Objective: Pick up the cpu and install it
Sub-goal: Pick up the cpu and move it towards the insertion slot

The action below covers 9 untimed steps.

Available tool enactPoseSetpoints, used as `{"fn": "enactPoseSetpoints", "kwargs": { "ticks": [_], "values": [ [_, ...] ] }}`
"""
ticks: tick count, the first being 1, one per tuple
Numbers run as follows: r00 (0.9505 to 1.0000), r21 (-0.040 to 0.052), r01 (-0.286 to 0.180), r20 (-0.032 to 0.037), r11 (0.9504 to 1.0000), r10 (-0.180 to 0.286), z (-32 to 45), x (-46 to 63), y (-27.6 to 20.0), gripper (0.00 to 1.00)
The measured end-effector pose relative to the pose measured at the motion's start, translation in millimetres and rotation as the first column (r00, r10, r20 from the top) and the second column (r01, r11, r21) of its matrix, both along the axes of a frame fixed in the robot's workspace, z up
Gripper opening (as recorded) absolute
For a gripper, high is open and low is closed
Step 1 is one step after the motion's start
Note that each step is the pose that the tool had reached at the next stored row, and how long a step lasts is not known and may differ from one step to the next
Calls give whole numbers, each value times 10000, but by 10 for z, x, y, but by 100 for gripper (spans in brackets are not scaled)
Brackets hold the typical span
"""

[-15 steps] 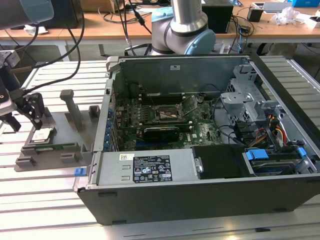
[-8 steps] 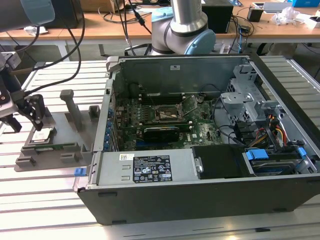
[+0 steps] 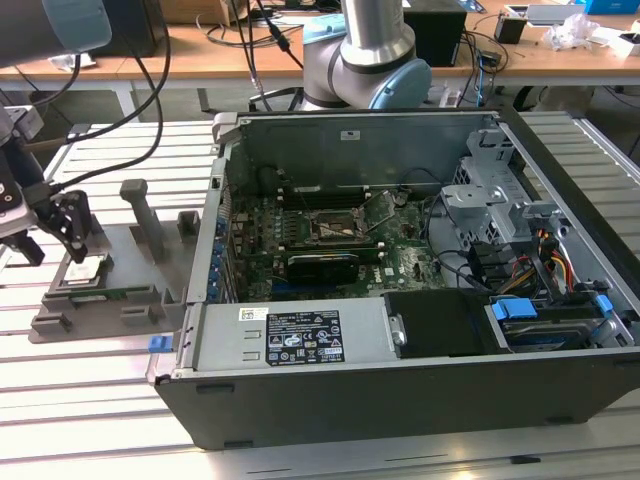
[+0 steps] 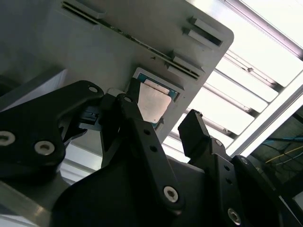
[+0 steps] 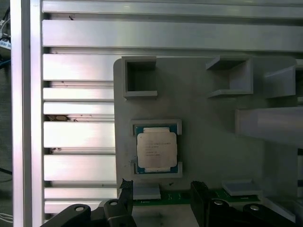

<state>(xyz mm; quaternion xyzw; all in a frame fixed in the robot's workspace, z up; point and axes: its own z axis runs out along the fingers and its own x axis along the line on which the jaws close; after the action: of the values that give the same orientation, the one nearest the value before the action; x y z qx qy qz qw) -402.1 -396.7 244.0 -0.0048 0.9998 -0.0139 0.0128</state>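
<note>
The cpu (image 3: 86, 270) is a small silver square with a dark-green rim. It lies flat in a framed recess of the grey fixture plate (image 3: 135, 300) at the exterior view's left. My gripper (image 3: 48, 240) hangs just above and beside it, open, with nothing between its black fingers. In the first wrist view the cpu (image 5: 157, 148) sits on the plate (image 5: 208, 137), a short way from the gripper (image 5: 161, 187). In the second wrist view the cpu (image 4: 156, 101) shows between the two spread fingers (image 4: 137, 123).
An open computer case (image 3: 300, 345) fills the middle of the exterior view, with the motherboard's black socket frame (image 3: 335, 228) inside. The arm's base (image 3: 365, 60) stands behind it. Upright posts (image 3: 140, 215) rise from the fixture plate. Everything rests on a slotted aluminium table (image 3: 90, 410).
</note>
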Motion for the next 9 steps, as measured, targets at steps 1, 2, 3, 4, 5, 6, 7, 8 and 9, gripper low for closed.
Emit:
{"fn": "enactPoseSetpoints", "kwargs": {
  "ticks": [1,2,3,4,5,6,7,8,9],
  "values": [
    [10000,-2,0,0,10000,0,-3,1,0,60],
    [10000,-5,0,0,10000,0,-7,1,0,60],
    [10000,-8,0,0,10000,0,-10,2,0,60],
    [10000,-11,1,0,10000,-1,-13,2,0,60],
    [10000,-13,1,0,10000,-1,-16,3,0,60],
    [10000,-16,0,0,10000,0,-20,3,0,60],
    [10000,-19,0,0,10000,0,-25,4,0,60],
    [10000,-24,0,-1,10000,0,-29,5,0,60],
    [10000,-27,-1,-1,10000,1,-32,5,0,60]
  ]
}}
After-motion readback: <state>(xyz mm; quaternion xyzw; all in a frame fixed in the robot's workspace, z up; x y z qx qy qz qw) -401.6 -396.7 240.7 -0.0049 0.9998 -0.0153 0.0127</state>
